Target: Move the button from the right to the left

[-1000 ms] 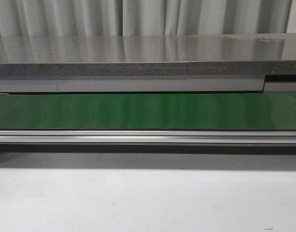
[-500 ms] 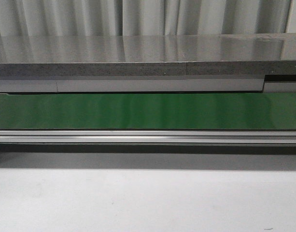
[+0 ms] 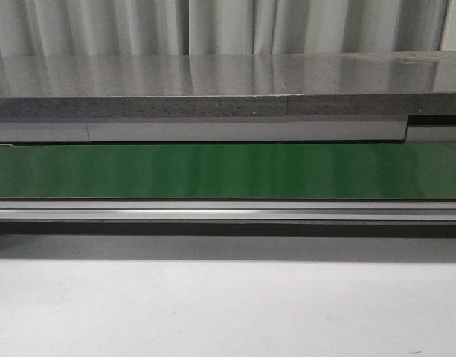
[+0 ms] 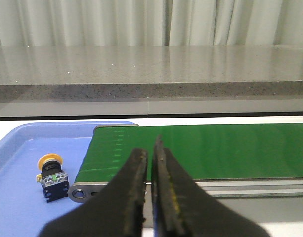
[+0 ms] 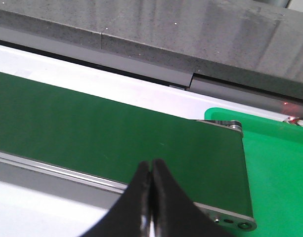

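The button [image 4: 51, 175], a yellow-orange cap on a black body, lies in the blue tray [image 4: 22, 148] beside the end of the green belt [image 4: 200, 148] in the left wrist view. My left gripper [image 4: 150, 148] is shut and empty, hanging over the belt's near rail a little way from the button. Over the other end of the belt [image 5: 116, 133], my right gripper [image 5: 151, 165] is shut with nothing in it. The front view shows only the belt [image 3: 228, 171]; neither gripper nor the button appears there.
A green tray [image 5: 275, 153] sits past the belt's end roller in the right wrist view. A grey stone counter [image 3: 213, 82] runs behind the belt, with curtains beyond. An aluminium rail [image 3: 228, 210] edges the belt in front, then the white table [image 3: 228, 312].
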`<action>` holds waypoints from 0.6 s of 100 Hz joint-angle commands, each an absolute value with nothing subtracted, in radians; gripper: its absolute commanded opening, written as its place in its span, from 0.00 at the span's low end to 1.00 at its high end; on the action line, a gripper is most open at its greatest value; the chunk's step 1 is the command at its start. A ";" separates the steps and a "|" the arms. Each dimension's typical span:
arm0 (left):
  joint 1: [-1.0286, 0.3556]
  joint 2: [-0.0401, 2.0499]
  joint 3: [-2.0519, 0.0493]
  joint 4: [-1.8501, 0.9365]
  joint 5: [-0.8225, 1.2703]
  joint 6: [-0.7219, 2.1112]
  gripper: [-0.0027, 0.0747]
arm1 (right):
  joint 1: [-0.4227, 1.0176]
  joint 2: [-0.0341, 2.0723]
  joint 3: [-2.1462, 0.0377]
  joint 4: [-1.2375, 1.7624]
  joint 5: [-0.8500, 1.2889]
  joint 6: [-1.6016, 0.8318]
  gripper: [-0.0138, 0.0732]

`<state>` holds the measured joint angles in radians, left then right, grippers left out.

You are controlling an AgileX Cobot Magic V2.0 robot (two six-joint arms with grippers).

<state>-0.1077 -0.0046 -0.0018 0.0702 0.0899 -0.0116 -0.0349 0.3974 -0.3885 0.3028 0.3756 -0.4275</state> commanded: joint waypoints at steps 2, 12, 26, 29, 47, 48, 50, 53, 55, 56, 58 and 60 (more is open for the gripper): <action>-0.115 -0.040 0.038 0.060 0.010 -0.021 0.04 | -0.033 0.399 -0.414 0.314 0.296 -0.435 0.08; -0.115 -0.040 0.038 0.060 0.010 -0.021 0.04 | -0.033 0.399 -0.414 0.315 0.280 -0.435 0.08; -0.115 -0.040 0.038 0.060 0.010 -0.021 0.04 | -0.030 0.398 -0.402 0.296 0.231 -0.394 0.08; -0.115 -0.040 0.038 0.060 0.010 -0.021 0.04 | -0.027 0.398 -0.396 0.276 0.216 -0.369 0.08; -0.115 -0.040 0.038 0.060 0.010 -0.021 0.04 | 0.005 0.398 -0.346 0.078 0.136 -0.154 0.08; -0.115 -0.040 0.038 0.060 0.010 -0.021 0.04 | 0.006 0.398 -0.340 0.070 0.127 -0.134 0.08; -0.115 -0.040 0.038 0.060 0.010 -0.021 0.04 | 0.009 0.396 -0.335 0.044 0.118 -0.104 0.08; -0.115 -0.040 0.038 0.060 0.010 -0.021 0.04 | 0.016 0.391 -0.320 0.000 0.097 -0.067 0.08; -0.115 -0.040 0.038 0.060 0.010 -0.021 0.04 | 0.018 0.385 -0.311 -0.009 0.086 -0.043 0.08; -0.115 -0.040 0.038 0.060 0.010 -0.021 0.04 | 0.021 0.382 -0.308 -0.021 0.083 -0.036 0.08; -0.115 -0.040 0.038 0.060 0.010 -0.021 0.04 | 0.025 0.373 -0.300 -0.034 0.076 -0.017 0.08; -0.115 -0.040 0.038 0.060 0.010 -0.021 0.04 | 0.028 0.362 -0.291 -0.043 0.070 0.000 0.08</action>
